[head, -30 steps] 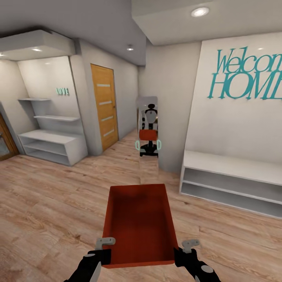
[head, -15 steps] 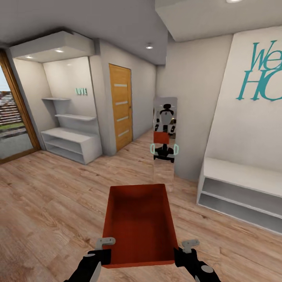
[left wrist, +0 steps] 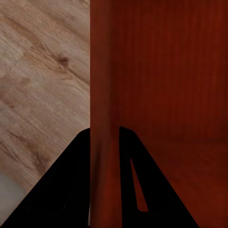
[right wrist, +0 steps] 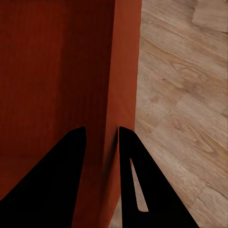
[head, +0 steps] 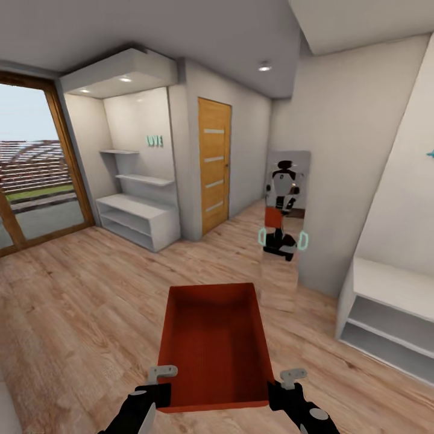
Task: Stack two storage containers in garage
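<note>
Head view: orange bin [head: 214, 343], nothing inside, L hand [head: 158, 386] & R hand [head: 283, 389] each clamping a side wall.

Light wood plank floor [head: 78, 313]; white shelf units [head: 137, 220] stand on it.

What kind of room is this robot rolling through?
Probably a home's entrance hall: light wood plank floor, white open shelves, a wooden door, a standing mirror and a big glass door to outdoors.

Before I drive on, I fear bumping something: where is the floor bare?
Bare wood floor runs from the bin left to the glass door and white shelves. It is tighter on the right, between mirror and bench.
</note>
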`<state>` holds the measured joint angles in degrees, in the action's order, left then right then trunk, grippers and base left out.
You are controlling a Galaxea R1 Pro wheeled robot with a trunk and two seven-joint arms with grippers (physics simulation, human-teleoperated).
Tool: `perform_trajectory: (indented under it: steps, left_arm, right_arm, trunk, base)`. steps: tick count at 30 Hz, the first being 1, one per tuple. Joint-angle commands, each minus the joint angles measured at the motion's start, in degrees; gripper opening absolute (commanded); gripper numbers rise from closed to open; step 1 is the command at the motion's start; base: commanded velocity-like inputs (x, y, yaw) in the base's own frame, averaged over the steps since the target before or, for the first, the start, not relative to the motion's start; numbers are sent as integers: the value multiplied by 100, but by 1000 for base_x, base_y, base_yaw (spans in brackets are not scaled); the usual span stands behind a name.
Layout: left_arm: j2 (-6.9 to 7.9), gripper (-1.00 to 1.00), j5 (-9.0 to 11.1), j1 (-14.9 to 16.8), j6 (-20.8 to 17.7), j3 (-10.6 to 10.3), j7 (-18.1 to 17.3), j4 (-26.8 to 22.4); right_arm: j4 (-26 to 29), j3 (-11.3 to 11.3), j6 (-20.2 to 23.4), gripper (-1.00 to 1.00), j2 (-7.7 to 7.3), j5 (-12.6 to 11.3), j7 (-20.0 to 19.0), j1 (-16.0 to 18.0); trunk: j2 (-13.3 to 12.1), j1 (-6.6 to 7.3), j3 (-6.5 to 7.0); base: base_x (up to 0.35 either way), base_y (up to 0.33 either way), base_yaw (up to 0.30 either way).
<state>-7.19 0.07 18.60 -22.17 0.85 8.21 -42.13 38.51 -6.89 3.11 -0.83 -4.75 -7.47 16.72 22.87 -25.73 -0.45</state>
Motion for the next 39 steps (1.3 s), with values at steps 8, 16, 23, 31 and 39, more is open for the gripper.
perform_trajectory:
  steps: [8,16,23,31,39]
  left_arm:
    - [157,-100,-112,3,-50,30,128,3]
    - [164,-100,-112,3,-50,31,128,3]
    - [164,-100,-112,3,-50,30,128,3]
    - [161,-100,-112,3,-50,29,128,3]
    - [160,-100,-112,3,-50,31,128,3]
  right_arm:
    - [22,-76,-68,-100,-14,4,-8,-2]
    - [23,-76,-66,-100,-14,15,-8,-2]
    - [25,-76,-67,-100,-14,13,-8,-2]
    - [24,-76,-69,-100,-14,11,-8,-2]
    - [24,-76,-70,-100,-14,10,-8,-2]
  trunk:
    - [5,-6,-4]
    - [5,-6,-4]
    - [5,-6,-4]
    - [5,-6,-4]
    - [5,-6,-4]
  base:
    - [325,0,284]
    - [325,0,284]
    - [325,0,284]
    - [325,0,199]
    - [325,0,11]
